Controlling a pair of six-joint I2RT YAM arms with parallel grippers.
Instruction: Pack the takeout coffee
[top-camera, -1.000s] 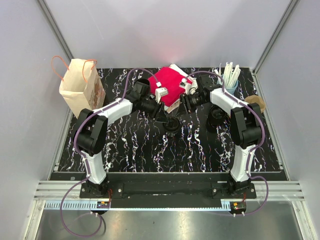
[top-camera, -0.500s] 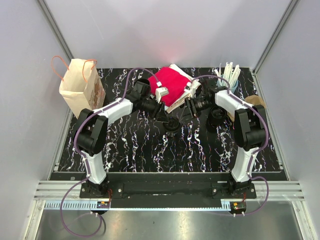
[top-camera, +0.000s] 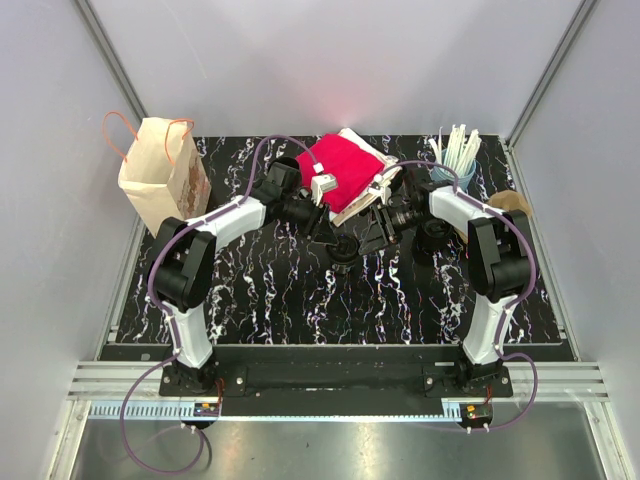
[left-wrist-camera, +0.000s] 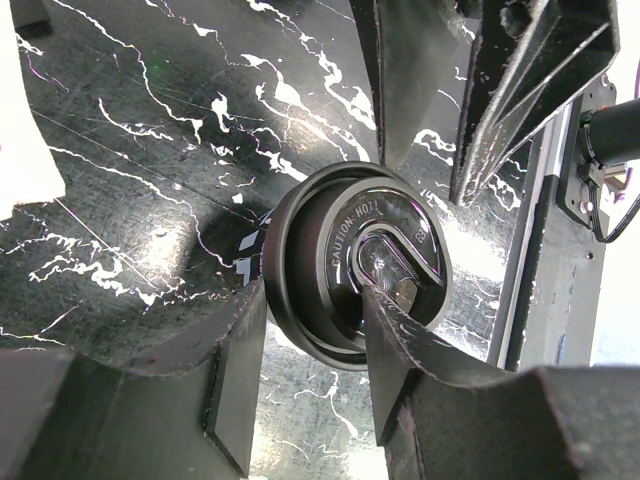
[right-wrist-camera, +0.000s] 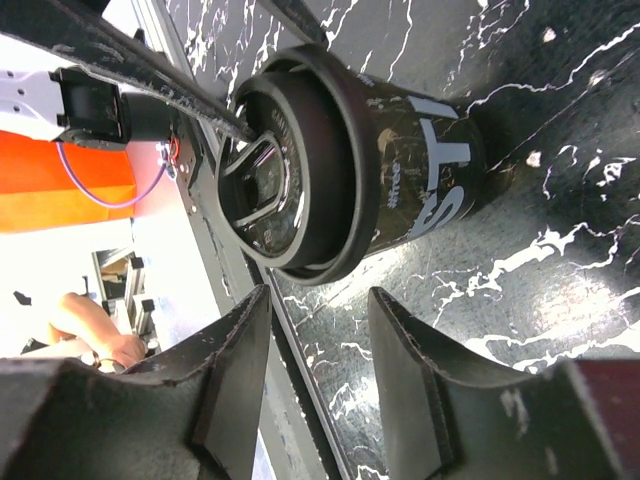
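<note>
The coffee cup (top-camera: 342, 250) stood upright at frame centre, top skyward. The left gripper (left-wrist-camera: 312, 300) and right gripper (right-wrist-camera: 320, 300) had fingers spread; the right had moved sideways.

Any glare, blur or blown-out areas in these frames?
Top view: sharp and evenly lit, though the black cup barely separates from the dark table. Left wrist: glare on the table right of the lid, its lettering legible. Right wrist: background at left blown out white; cup sharp.
</note>
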